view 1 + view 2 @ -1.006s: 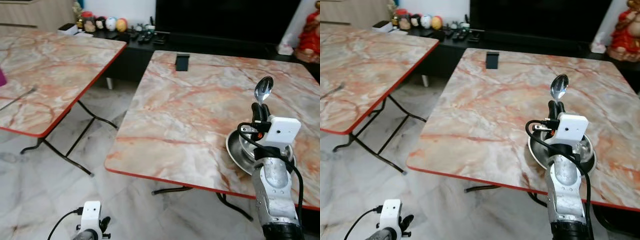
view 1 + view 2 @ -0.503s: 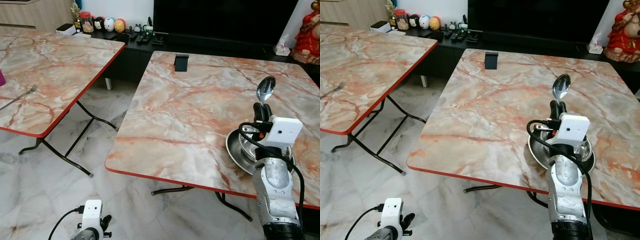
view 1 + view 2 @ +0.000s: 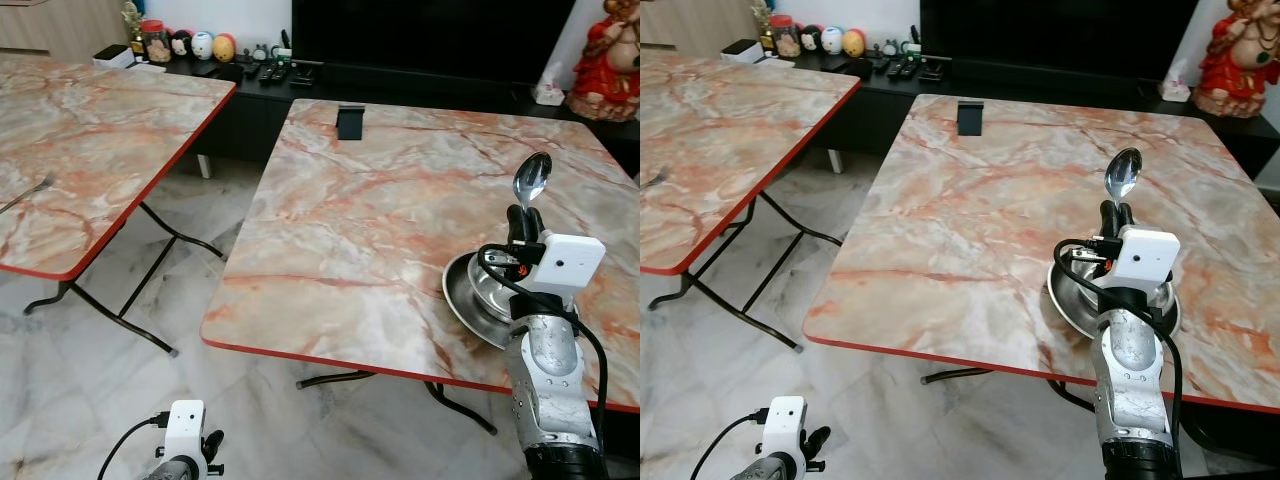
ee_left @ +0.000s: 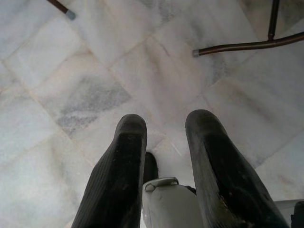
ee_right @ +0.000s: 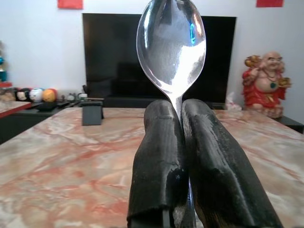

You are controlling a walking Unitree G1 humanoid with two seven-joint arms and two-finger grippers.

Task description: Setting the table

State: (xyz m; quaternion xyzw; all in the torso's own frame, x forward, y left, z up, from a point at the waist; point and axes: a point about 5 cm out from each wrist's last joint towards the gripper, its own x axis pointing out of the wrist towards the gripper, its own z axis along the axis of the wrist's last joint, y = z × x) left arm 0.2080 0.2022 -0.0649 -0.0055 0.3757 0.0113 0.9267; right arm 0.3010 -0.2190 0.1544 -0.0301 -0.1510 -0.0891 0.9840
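no legible text, labels or nos. anywhere, none on tables, none on shelf items

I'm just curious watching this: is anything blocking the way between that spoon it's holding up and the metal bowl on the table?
Nothing visible does. The right gripper holds the spoon upright, right above the far side of the bowl, with only open air between them. The table near the bowl is bare; the small black stand sits far off at the back edge.
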